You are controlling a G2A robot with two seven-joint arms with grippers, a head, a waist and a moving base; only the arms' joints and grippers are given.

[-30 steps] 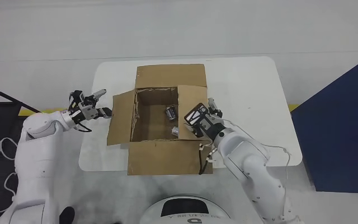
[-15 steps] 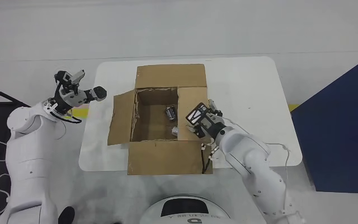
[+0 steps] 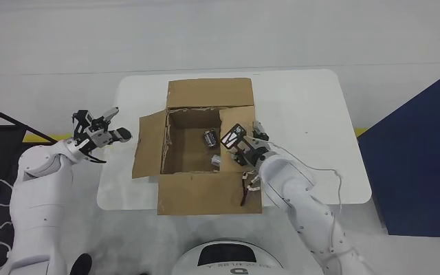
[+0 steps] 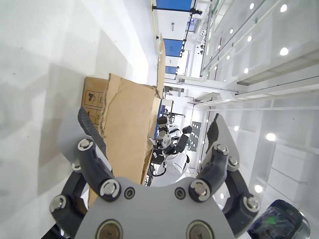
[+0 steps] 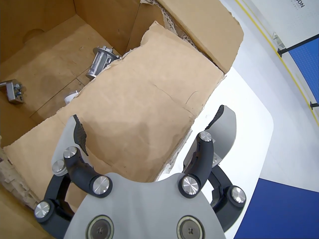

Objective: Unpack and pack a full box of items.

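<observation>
An open cardboard box [image 3: 199, 93] stands mid-table with its flaps spread. On its floor lie a ribbed metal cylinder [image 5: 101, 62], a small metal bracket [image 5: 13, 91] and a bit of white [image 5: 69, 98]; from above two metal parts [image 3: 210, 138] show. My right gripper [image 3: 237, 141] hangs open over the torn right flap [image 5: 139, 95], one finger above the cardboard, the other past its outer edge above the table. My left gripper [image 3: 117, 125] is open at the table's left edge, apart from the left flap [image 4: 129, 115], holding nothing.
The white table [image 3: 302, 103] has bare room to the right of the box and behind it. A blue partition [image 3: 405, 165] stands off to the right. A dark wrapped object [image 4: 276, 220] sits at the corner of the left wrist view.
My left gripper drew back from the left flap, swung up and away, then came partway back. My right gripper moved left over the right flap, toward the opening.
</observation>
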